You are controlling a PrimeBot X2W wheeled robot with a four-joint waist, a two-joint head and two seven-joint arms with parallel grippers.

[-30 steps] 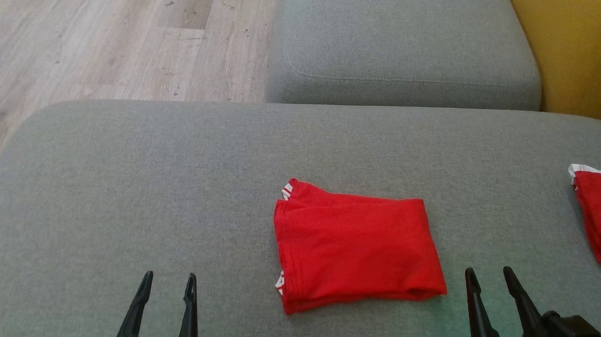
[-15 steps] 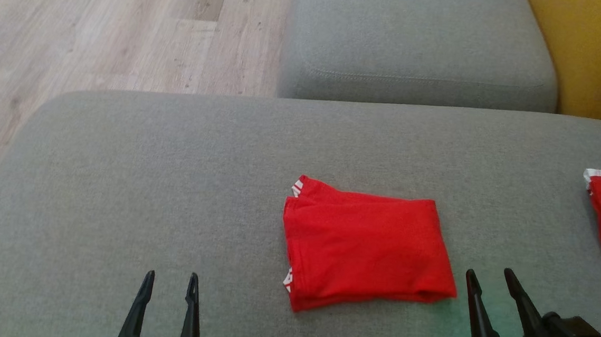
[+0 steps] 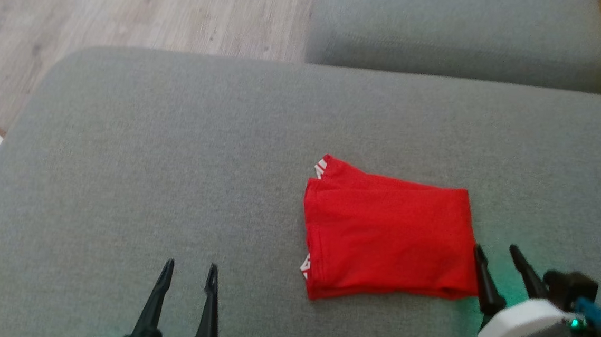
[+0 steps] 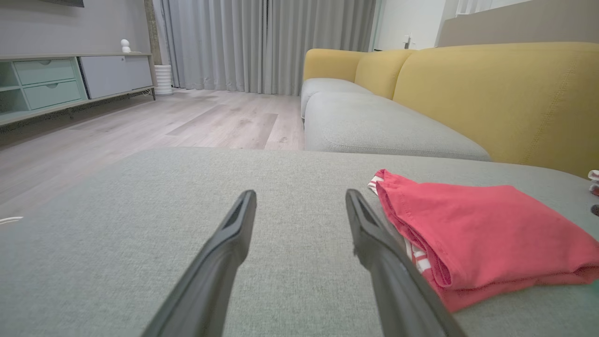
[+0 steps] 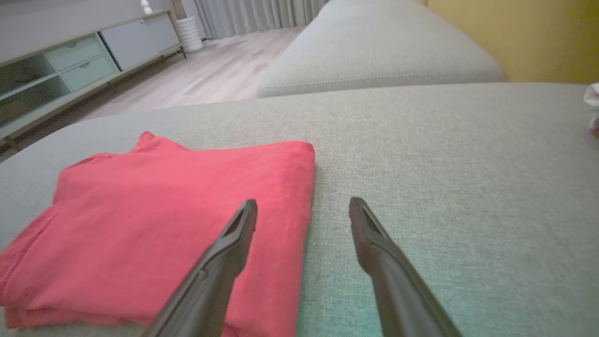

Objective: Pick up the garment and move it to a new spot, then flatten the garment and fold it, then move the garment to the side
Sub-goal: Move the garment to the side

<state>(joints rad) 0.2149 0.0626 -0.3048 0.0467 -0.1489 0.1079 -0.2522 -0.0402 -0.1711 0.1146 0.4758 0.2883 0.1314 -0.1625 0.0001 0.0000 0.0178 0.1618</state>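
**Folded garment square to my right gripper, ready to be moved aside**

The grey seat cushion (image 3: 174,154) carries everything here. The red garment (image 3: 388,233) lies flat on it, right of the cushion's middle and towards its near edge. It is already folded into a thick rectangle, so I judge that only the move to the side is left.

The garment's long axis runs left to right across me. Its smooth closed fold faces right, and its layered open end faces left.

My right gripper (image 3: 497,249) is much the nearer. It sits at the garment's right end by the near corner, fingers pointing away from me, spread wide and holding nothing. In the right wrist view that folded edge runs up between my two fingers, with the left one over the cloth. I cannot tell whether it touches.

My left gripper (image 3: 191,264) is well apart from the garment's left end, also spread wide and empty.

The white striped trim (image 3: 320,168) peeks out at the two left corners, marking the loose end I would rather not grip.
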